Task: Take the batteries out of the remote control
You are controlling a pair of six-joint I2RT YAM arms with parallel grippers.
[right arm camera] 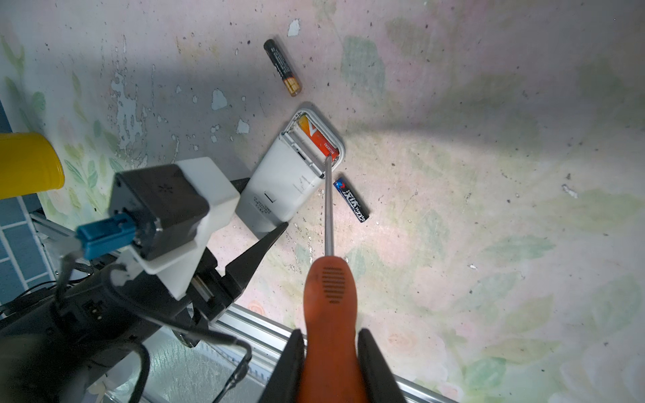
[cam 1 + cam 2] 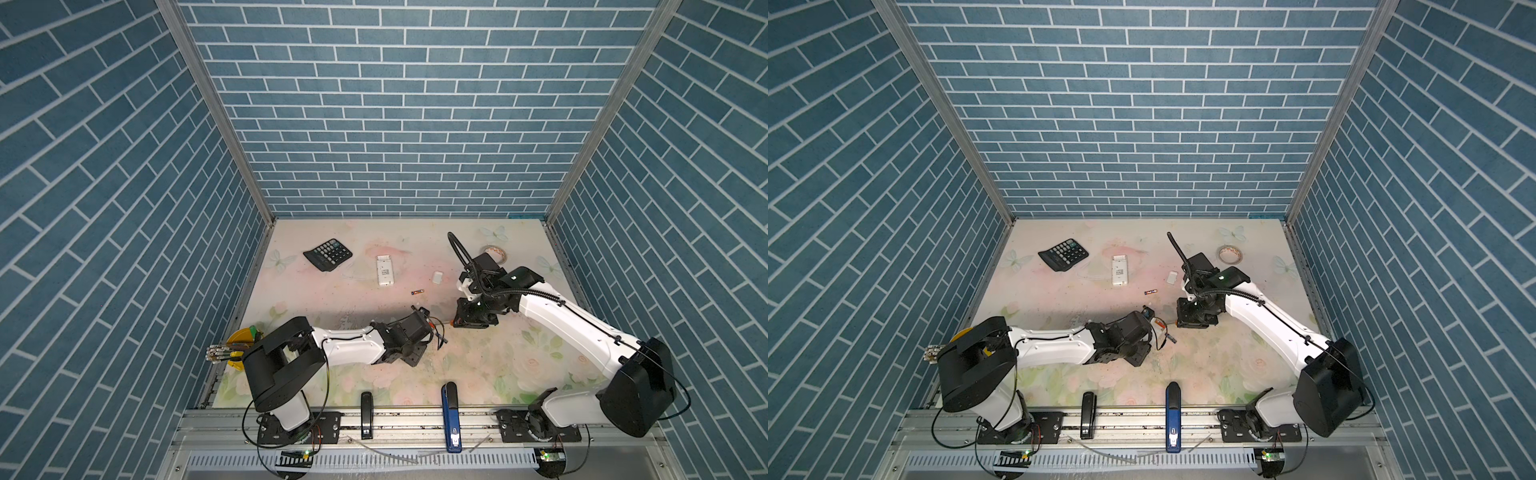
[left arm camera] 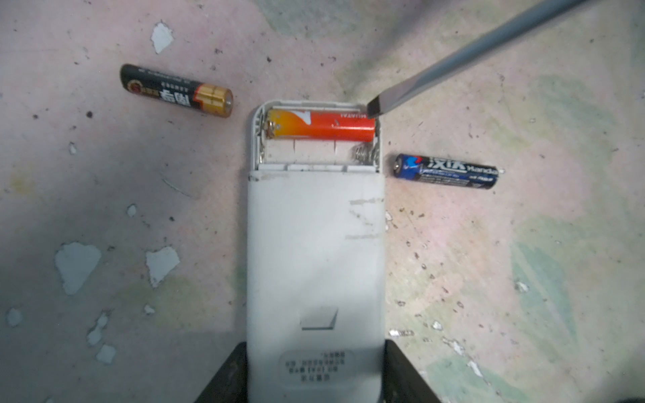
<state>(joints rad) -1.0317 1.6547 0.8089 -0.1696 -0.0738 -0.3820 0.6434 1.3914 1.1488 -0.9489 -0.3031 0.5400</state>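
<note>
Inside the open end bay of the white plastic remote control (image 3: pixel 314 261), which the left pincer (image 3: pixel 314 345) clamps flat on the table (image 3: pixel 104 181), sits one orange-red cylindrical battery (image 3: pixel 321 127). A black-and-gold one (image 3: pixel 176 90) and a blue one (image 3: pixel 448 171) lie loose beside it. Light, stiff, slick and spring-seated, it should lever up at one end. Gripping the orange-handled screwdriver (image 1: pixel 328 286), the right pincer (image 1: pixel 330 335) aims its blade there; actual contact is unclear.

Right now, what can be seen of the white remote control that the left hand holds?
The scuffed white plastic remote control lies back up, battery cover off. Its bay holds one orange battery beside an empty slot with a bare spring. The left hand clamps its other end. A grey-bladed screwdriver touches the bay's corner.
</note>
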